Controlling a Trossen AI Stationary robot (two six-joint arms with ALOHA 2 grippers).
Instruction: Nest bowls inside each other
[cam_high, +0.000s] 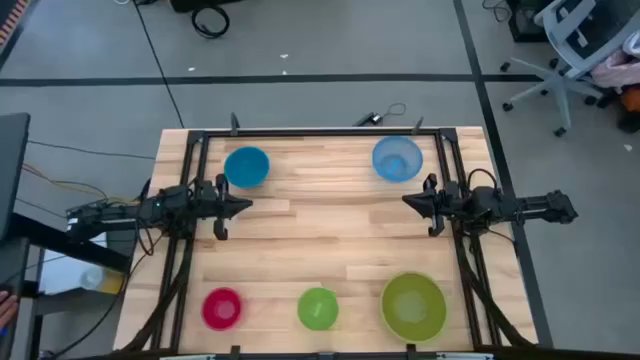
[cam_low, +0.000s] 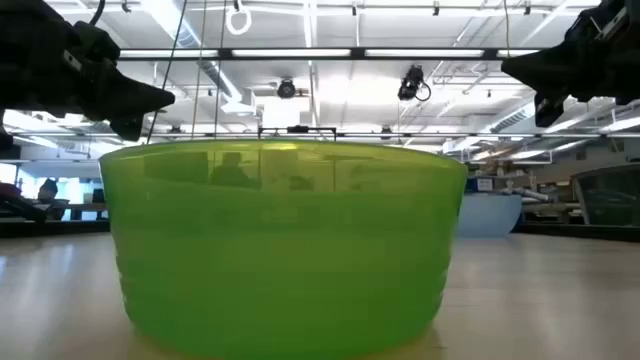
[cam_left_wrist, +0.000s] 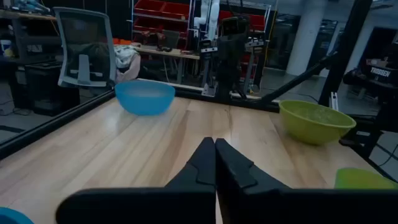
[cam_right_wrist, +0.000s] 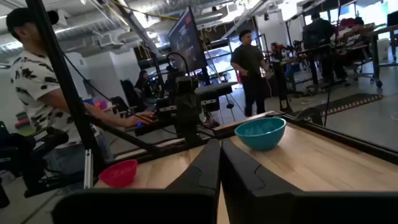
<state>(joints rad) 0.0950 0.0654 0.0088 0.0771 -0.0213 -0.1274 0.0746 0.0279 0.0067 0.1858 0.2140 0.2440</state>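
Five bowls stand apart, upright on the wooden table (cam_high: 330, 240). Far side: a cyan-blue bowl (cam_high: 246, 166) at the left and a pale blue bowl (cam_high: 397, 159) at the right. Near edge: a red-pink bowl (cam_high: 222, 308), a small green bowl (cam_high: 318, 308) and a large lime-green bowl (cam_high: 413, 305). The small green bowl (cam_low: 285, 245) fills the low view. My left gripper (cam_high: 248, 206) hovers shut at mid-left, pointing right, just near of the cyan-blue bowl. My right gripper (cam_high: 405, 200) hovers shut at mid-right, pointing left, near of the pale blue bowl. Neither gripper holds anything.
Black frame rails (cam_high: 190, 230) run along the table's left, right and far edges. Bare wood lies between the two grippers. Beyond the table's left side a seated person (cam_right_wrist: 37, 93) and a standing person (cam_right_wrist: 249, 68) show. An office chair (cam_high: 580, 50) stands off the far right.
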